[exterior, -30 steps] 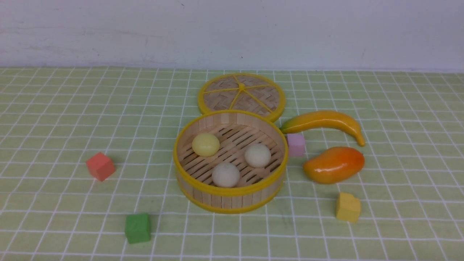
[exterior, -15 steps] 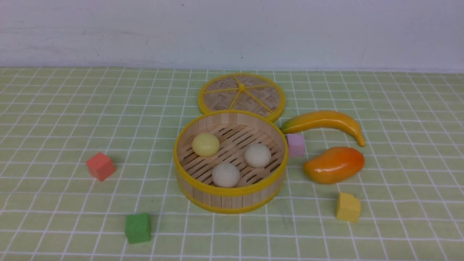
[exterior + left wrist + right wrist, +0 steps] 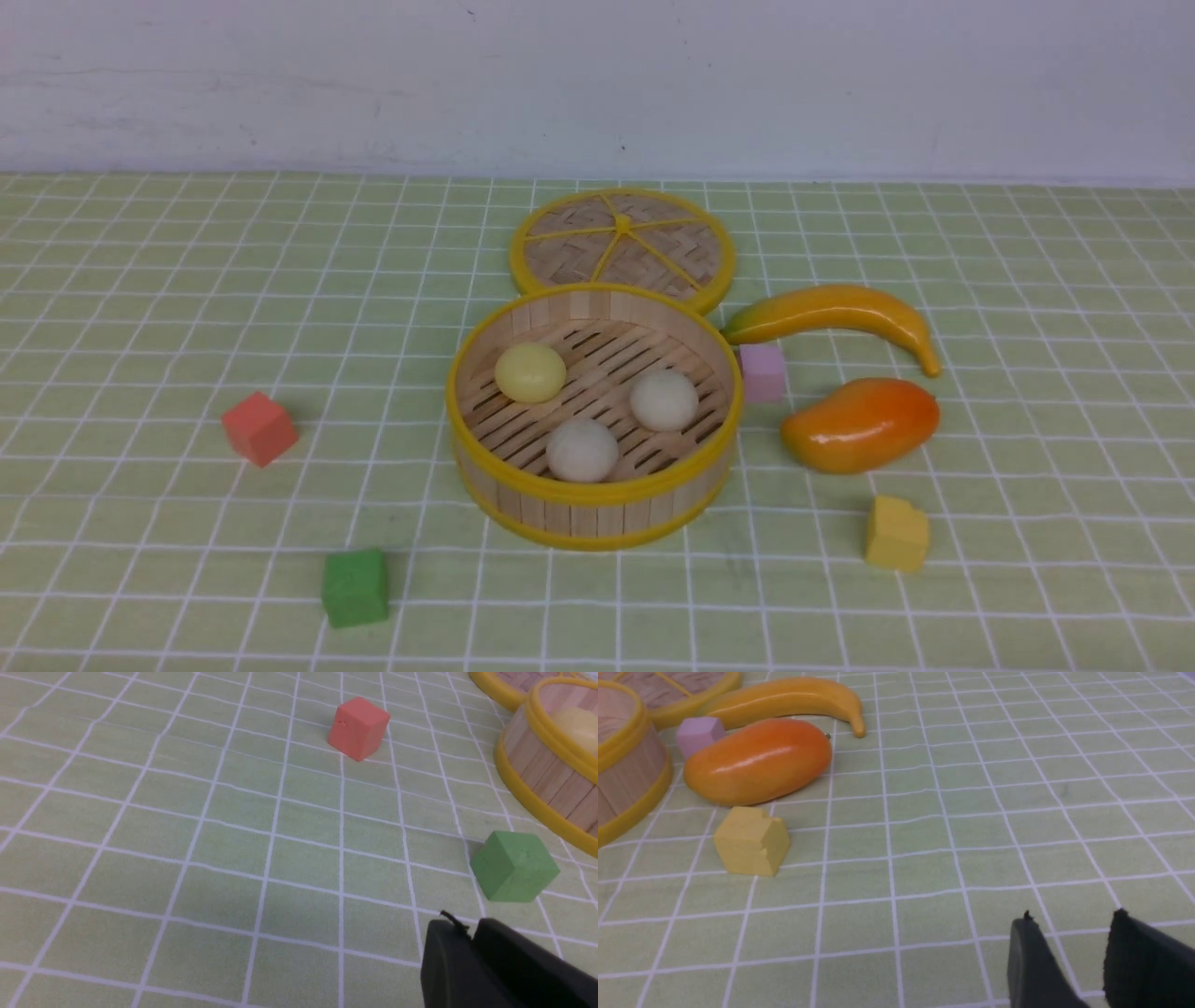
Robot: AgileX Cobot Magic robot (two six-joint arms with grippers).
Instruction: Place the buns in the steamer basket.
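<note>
While 3 buns (image 3: 582,449) sit in steamer basket (image 3: 597,509), left claw (image 3: 472,933) narrow, right claw (image 3: 1071,933) parted, both empty.

The front view looks forward and down over the desk (image 3: 140,308) toward the wall. Both wrist views sit low and close to the cloth. The left shares the red cube (image 3: 359,728) and basket (image 3: 537,779) with it; the right shares the mango (image 3: 759,760).

You saw the left gripper's (image 3: 467,938) two black, dull, chunky fingers. The right gripper's (image 3: 1071,926) black fingers had rough, ridged pads (image 3: 1134,956).
</note>
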